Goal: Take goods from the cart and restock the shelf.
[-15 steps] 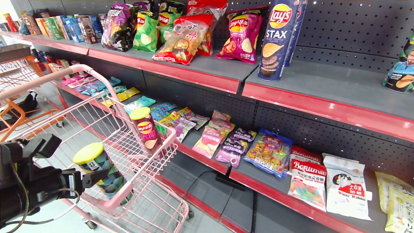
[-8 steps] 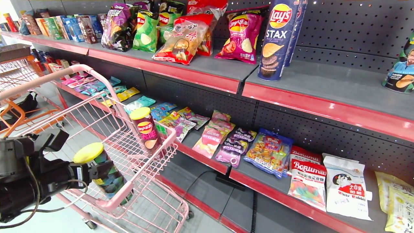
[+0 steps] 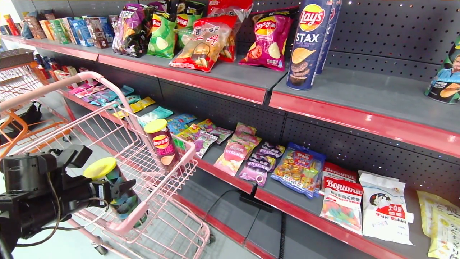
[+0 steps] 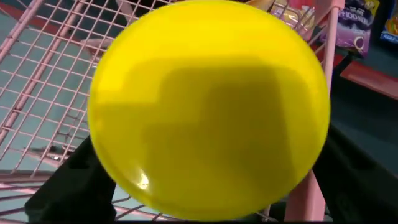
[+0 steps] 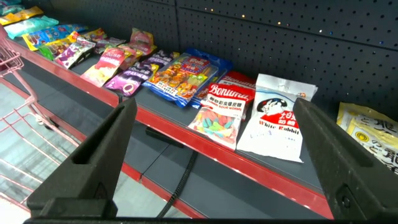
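So, two yellow-lidded chip cans stood in the pink cart (image 3: pixel 126 223): a maroon can (image 3: pixel 162 144) at its far corner and a teal can (image 3: pixel 125 201) nearer, between the left gripper's (image 3: pixel 107 171) spread fingers. The right gripper's (image 5: pixel 211 155) fingers were released, wide apart. Two blue cans (image 3: pixel 309 43) and one dark can (image 3: pixel 444 79) bounded open upper shelf (image 3: pixel 366 93) between them.

Pink wire cart (image 3: pixel 129 221), glossy yellow plastic lid (image 4: pixel 208 109), shiny snack bags (image 3: pixel 205 43), matt grey shelf (image 3: pixel 377 93)
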